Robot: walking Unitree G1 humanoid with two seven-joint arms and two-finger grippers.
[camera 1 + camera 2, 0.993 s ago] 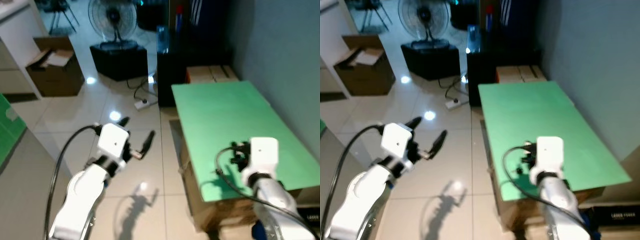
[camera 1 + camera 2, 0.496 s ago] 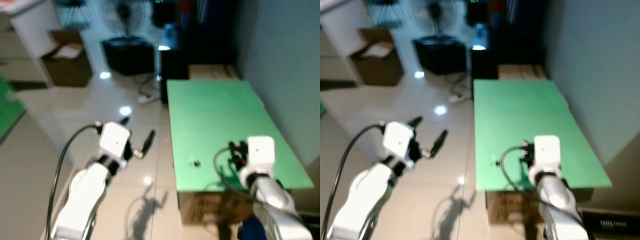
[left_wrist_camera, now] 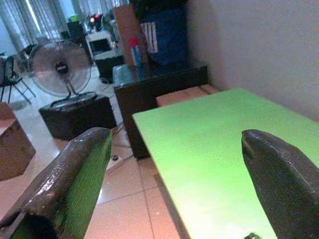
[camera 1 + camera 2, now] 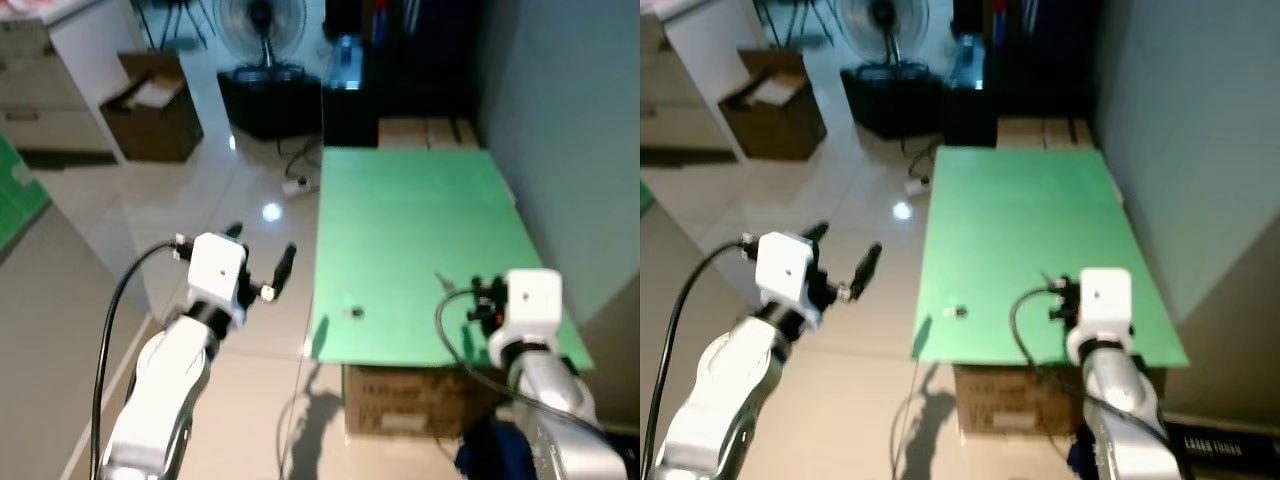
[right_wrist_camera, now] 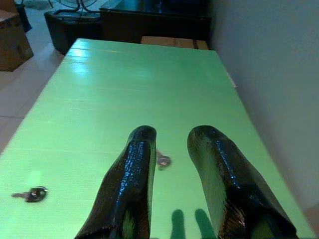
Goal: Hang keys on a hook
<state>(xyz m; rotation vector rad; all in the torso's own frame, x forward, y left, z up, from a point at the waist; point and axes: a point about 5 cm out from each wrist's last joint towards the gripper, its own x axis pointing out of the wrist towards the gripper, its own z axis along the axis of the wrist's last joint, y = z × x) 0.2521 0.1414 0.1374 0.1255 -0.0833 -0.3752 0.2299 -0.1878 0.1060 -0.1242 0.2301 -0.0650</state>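
Note:
A small dark key [image 4: 353, 312] lies near the front left corner of the green table [image 4: 420, 220]. The right wrist view shows the same key [image 5: 31, 194] off to one side. It also shows a small silver piece [image 5: 162, 160] on the green top just beyond the fingertips. My right gripper [image 4: 484, 301] hovers well above the table's front right part. Its fingers [image 5: 141, 149] stand a narrow gap apart with nothing between them. My left gripper [image 4: 258, 250] hangs over the floor left of the table, wide open and empty, its fingers [image 3: 84, 159] pointing along the table.
A cardboard box [image 4: 405, 400] sits under the table's front edge. Behind the table are flat boxes [image 4: 425, 132] and a dark cabinet [image 4: 350, 95]. A fan [image 4: 262, 20], an open carton [image 4: 155, 100] and a power strip [image 4: 295, 185] are on the tiled floor. A grey wall [image 4: 570, 120] runs along the right.
The whole view has shifted as the camera moved. The table now sits more to the centre and the key has come into view. Both arms have moved a little.

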